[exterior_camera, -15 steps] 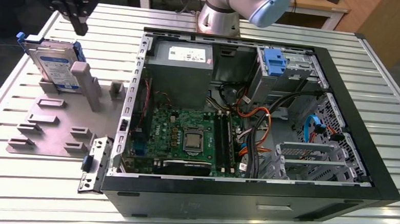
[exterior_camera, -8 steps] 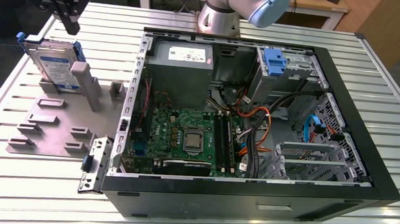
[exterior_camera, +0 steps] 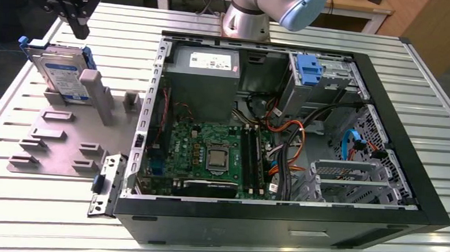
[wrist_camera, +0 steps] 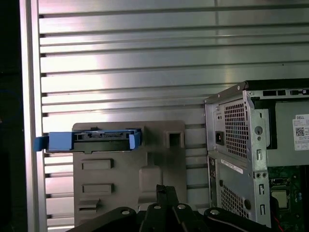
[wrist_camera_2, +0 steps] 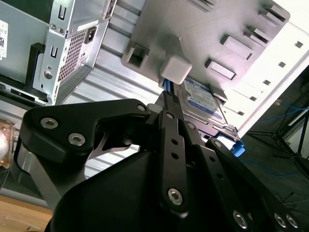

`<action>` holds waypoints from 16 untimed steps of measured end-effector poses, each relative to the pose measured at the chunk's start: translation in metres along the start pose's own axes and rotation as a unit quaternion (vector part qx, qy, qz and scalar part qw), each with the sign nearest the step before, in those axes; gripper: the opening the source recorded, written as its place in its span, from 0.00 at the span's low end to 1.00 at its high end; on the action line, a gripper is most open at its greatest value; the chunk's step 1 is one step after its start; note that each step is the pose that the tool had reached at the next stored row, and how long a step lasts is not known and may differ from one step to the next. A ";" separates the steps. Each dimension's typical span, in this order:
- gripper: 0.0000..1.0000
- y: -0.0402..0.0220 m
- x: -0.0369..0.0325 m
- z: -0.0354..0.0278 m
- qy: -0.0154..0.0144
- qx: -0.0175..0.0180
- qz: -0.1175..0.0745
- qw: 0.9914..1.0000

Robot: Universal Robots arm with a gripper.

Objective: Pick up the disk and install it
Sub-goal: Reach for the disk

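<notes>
Slatted table (exterior_camera: 36, 208): disk (exterior_camera: 62, 74) apparently partly hidden.

Black gripper (wrist_camera_2: 167, 102), jaws together, close over the disk (wrist_camera_2: 202, 99). Disk sits slotted in grey holder plate (wrist_camera_2: 159, 24). Open computer case (wrist_camera_2: 72, 43) beside it on ribbed surface (wrist_camera_2: 113, 84).

Bright, even lighting; glare washes the slatted table (wrist_camera: 145, 63) in the first wrist view.
</notes>
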State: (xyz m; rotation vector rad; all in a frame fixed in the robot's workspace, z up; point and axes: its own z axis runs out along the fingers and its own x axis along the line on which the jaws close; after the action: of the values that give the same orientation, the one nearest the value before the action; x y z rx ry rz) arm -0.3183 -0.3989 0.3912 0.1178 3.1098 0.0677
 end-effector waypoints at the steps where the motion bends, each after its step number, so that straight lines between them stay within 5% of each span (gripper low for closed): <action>1: 0.11 0.0000 0.0000 0.0000 0.000 0.000 0.000 1.000; 5: 0.11 -0.0002 0.0028 0.0003 0.000 0.000 0.000 1.000; 16: 0.11 0.0000 0.0305 0.0089 0.000 0.000 0.000 1.000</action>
State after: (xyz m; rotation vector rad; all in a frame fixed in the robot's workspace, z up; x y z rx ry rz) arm -0.3484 -0.3962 0.3816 0.1177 3.1095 0.0675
